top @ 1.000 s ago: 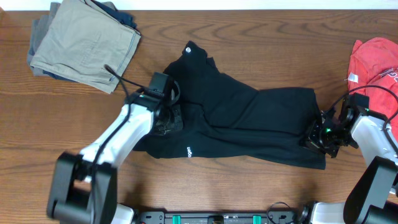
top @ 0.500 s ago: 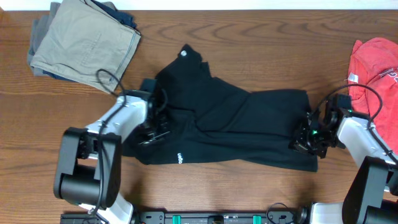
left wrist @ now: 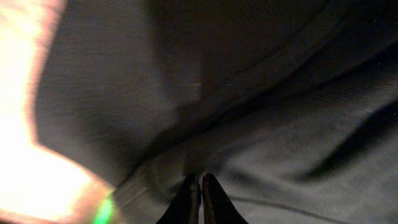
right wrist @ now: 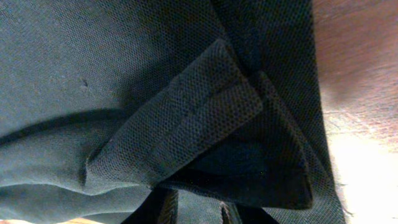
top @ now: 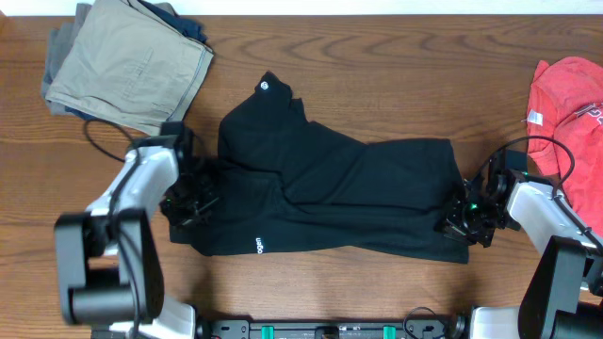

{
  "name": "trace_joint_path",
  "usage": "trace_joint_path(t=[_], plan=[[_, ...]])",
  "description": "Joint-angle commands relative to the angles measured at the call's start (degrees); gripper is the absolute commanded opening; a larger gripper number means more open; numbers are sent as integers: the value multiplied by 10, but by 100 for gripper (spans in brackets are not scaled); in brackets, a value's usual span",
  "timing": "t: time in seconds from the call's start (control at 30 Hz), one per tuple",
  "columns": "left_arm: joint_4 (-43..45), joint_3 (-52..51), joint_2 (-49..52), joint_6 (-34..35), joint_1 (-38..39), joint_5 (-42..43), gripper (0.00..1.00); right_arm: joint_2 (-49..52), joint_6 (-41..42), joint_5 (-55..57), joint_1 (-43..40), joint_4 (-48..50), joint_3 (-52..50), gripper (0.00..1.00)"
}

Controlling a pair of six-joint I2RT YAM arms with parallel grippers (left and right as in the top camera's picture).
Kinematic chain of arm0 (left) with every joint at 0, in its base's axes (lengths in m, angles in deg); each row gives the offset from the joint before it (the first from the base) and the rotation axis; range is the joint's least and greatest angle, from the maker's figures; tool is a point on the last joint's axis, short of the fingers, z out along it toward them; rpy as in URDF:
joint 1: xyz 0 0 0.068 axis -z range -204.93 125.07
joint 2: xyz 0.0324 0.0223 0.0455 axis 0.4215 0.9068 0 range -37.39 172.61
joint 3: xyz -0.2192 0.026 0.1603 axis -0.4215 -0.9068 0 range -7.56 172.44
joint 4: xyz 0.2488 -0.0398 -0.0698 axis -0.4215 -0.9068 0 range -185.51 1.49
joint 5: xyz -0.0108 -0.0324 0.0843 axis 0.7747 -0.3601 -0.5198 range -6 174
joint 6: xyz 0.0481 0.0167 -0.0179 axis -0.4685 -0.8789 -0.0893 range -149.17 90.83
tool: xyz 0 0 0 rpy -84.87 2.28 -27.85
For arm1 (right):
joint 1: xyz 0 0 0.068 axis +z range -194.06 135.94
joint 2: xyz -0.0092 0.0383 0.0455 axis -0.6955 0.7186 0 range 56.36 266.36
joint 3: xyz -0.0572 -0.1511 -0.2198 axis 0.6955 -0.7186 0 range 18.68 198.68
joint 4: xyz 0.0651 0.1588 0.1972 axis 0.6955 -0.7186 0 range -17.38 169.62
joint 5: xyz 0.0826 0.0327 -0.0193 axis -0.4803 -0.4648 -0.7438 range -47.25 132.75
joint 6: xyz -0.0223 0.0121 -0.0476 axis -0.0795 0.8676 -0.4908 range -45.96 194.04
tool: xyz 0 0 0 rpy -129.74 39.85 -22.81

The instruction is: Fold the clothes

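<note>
The left gripper [top: 191, 196] is clamped tight on the left edge of the clothes [top: 349, 193]. In the left wrist view its two dark fingertips [left wrist: 189, 200] are pressed together with only a sliver between them where a fold of the black fabric runs down to meet them. Across the table [top: 396, 56], the right gripper [top: 457, 215] sits at the garment's lower right corner. The right wrist view shows its fingers [right wrist: 155, 208] standing narrowly apart on either side of a doubled-over, mesh-textured hem, and it cannot be told whether they bite on the cloth or merely straddle it. Between the two arms the black garment lies spread lengthwise across the middle of the wooden tabletop, rumpled, with diagonal creases running from its upper left toward its lower right. A narrow flap rises at the upper left, tipped by a small white round logo [top: 265, 88], and short white lettering [top: 254, 247] sits near the lower edge, closer to the left arm. Well apart from the garment, a stack of folded khaki trousers [top: 132, 66] rests at the table's far left corner. A red T-shirt [top: 570, 94] lies bunched at the right edge, just beyond the right arm and partly cut off by the frame.
</note>
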Motion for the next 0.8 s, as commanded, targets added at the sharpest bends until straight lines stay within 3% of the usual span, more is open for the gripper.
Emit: trace_joint_path(t=[0.0, 0.13, 0.33, 0.37, 0.43, 0.5, 0.77], plan=[[-5, -3, -52, 9, -19, -22, 6, 3, 3, -12, 10, 2, -3, 26], [-7, -3, -93, 0, -19, -21, 7, 3, -3, -31, 16, 4, -3, 36], [-16, -3, -102, -10, 14, -16, 13, 3, -14, -64, 52, 10, -3, 41], [-15, -3, -102, -10, 22, -16, 17, 3, -19, -71, 63, 13, -3, 41], [-10, -3, -102, -10, 37, -17, 37, 3, -21, -73, 85, 17, -3, 38], [-2, -3, -102, -10, 49, -17, 50, 3, -21, -73, 111, 20, -3, 33], [13, -3, -102, -10, 58, -17, 55, 3, 24, -40, 193, 53, -3, 20]])
